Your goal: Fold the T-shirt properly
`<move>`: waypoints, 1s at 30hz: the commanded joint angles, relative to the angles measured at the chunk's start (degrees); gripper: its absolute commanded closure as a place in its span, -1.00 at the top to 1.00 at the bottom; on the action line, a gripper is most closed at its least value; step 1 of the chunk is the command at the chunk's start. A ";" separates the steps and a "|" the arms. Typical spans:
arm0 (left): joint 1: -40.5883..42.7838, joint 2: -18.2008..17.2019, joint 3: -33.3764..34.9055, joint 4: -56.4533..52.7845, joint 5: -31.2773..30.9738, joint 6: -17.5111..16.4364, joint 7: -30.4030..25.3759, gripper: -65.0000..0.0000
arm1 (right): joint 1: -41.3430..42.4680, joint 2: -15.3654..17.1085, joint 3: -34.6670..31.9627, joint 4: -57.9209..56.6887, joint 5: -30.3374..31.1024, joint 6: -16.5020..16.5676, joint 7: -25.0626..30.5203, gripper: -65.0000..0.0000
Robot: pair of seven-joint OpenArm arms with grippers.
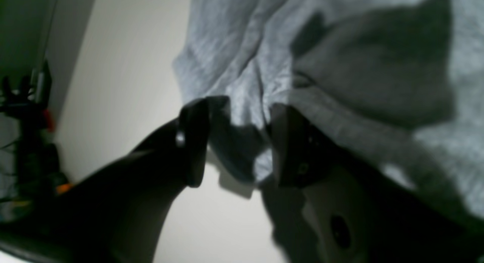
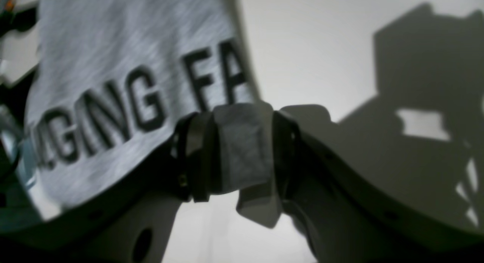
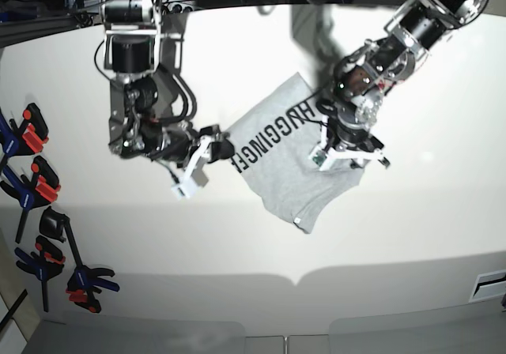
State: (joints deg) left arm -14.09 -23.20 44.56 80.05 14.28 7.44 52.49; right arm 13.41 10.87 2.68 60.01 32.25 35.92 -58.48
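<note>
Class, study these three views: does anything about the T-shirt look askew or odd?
Yes. The T-shirt hangs diagonally, bunched between the right gripper and left gripper, its lettering running slantwise and one corner drooping toward the table.

A brightly lit white table (image 3: 411, 235) bears hard shadows, with blue-and-orange clamps (image 3: 35, 188) along its edge.

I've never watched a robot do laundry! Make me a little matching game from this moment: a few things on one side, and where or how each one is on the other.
Things:
1. T-shirt
2. left gripper
3. right gripper
4. clamps

States:
A. lying along one edge of the table
B. pinching plain grey cloth
C. held up between both arms, lettering showing
D. pinching the edge next to the black letters

Pairs: 1-C, 2-B, 3-D, 4-A
</note>
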 commanded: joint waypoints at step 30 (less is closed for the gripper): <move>0.37 -7.72 -16.39 22.86 -3.85 11.98 12.17 -0.21 | -14.86 -5.42 9.84 27.52 -6.62 -1.75 -12.48 -0.25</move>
State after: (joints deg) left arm -12.53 -30.28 28.27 102.21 9.04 19.09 65.63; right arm -1.91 5.06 12.60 87.18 26.96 34.54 -69.78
